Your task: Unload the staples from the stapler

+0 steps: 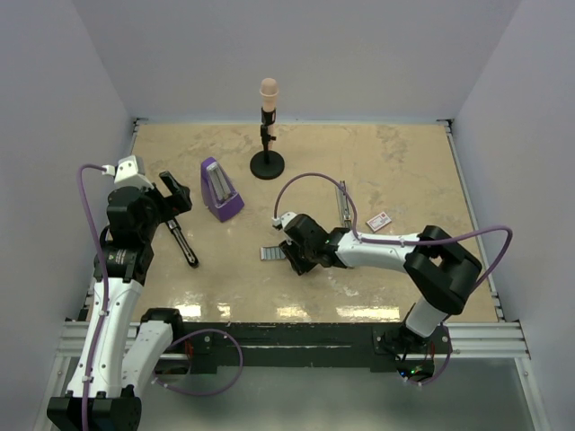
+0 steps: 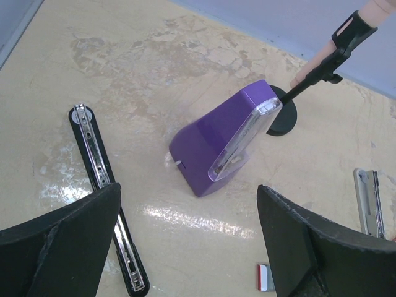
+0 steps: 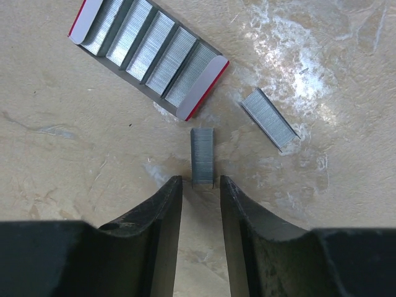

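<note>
– Under both arms, what fills the view?
– A beige marbled table (image 1: 404, 171). Over its left side the left gripper (image 2: 189, 192) hangs with black fingers spread wide, nothing between them.
– And standing on it?
– A purple wedge-shaped plastic case (image 1: 220, 190) left of centre, and just right of it, farther back, a black round-footed stand with a peach-coloured tip (image 1: 267, 165).
– Where is the stapler?
– The long slim black stapler with a grey metal channel (image 2: 99, 167) lies flat on the left, nearer than the purple case and apart from it, touched by neither arm. A slim grey metal bar (image 1: 343, 205) lies right of centre, a small pink-and-white card (image 1: 380, 220) just right of it.
– And the staples?
– Near the middle, on the near side, a grey tray with red-edged white end flaps (image 3: 204, 83) holds five rows. The short silver-grey ridged strip of staples (image 3: 202, 154) lies flat beside it, well apart from the stapler, its end right at the mouth of the right gripper (image 3: 201, 182).
– Gripped?
– No. Those jaws stand only narrowly apart, bare table showing either side of the strip; they hold nothing. A second loose strip (image 3: 270, 119) lies tilted beside the first, touching neither it nor the tray.
</note>
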`<act>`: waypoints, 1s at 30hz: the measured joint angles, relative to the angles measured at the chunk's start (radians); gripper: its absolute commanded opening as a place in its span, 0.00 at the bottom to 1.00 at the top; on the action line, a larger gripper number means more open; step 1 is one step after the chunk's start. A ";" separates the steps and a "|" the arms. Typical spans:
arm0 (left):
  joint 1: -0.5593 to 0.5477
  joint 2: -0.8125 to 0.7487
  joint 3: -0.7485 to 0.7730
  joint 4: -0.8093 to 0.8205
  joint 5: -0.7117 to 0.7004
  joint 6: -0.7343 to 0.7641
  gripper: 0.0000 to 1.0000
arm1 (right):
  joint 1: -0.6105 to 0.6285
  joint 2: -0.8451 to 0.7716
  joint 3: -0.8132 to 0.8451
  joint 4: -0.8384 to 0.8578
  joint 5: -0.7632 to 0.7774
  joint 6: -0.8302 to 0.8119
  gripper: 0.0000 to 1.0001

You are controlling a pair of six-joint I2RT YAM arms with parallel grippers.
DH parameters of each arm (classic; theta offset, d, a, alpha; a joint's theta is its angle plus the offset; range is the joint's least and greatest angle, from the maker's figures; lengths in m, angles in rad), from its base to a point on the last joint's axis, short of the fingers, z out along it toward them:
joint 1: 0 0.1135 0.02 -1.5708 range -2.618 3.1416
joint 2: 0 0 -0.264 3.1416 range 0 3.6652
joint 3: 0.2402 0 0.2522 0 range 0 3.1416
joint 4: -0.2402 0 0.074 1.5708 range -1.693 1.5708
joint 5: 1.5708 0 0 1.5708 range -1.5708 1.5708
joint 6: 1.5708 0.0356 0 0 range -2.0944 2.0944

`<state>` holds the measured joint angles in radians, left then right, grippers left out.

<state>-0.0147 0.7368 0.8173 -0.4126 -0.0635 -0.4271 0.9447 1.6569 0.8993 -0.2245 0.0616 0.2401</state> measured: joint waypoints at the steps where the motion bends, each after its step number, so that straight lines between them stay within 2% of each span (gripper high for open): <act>1: 0.000 0.000 0.000 0.000 0.000 0.000 0.95 | 0.005 0.001 0.000 0.000 0.001 0.001 0.30; 4: 0.000 0.000 0.000 0.001 0.002 0.000 0.93 | 0.011 0.005 0.001 0.002 0.007 0.003 0.24; 11: -0.015 0.001 0.000 0.014 0.061 0.003 0.84 | 0.013 0.005 0.002 0.005 0.008 0.007 0.21; 15: -0.023 0.015 -0.007 0.045 0.201 0.005 0.82 | 0.013 -0.019 0.000 0.009 0.000 0.015 0.19; 20: -0.026 0.027 -0.014 0.063 0.394 0.000 0.80 | 0.007 -0.142 -0.010 0.044 -0.033 0.047 0.19; 30: -0.031 0.032 -0.179 0.380 0.808 -0.182 0.79 | -0.067 -0.385 -0.111 0.380 -0.246 0.214 0.21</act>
<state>-0.0456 0.7685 0.6380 -0.0326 0.7444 -0.6086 0.8780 1.2724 0.7887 0.1558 -0.1848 0.4541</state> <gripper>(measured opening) 0.795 0.208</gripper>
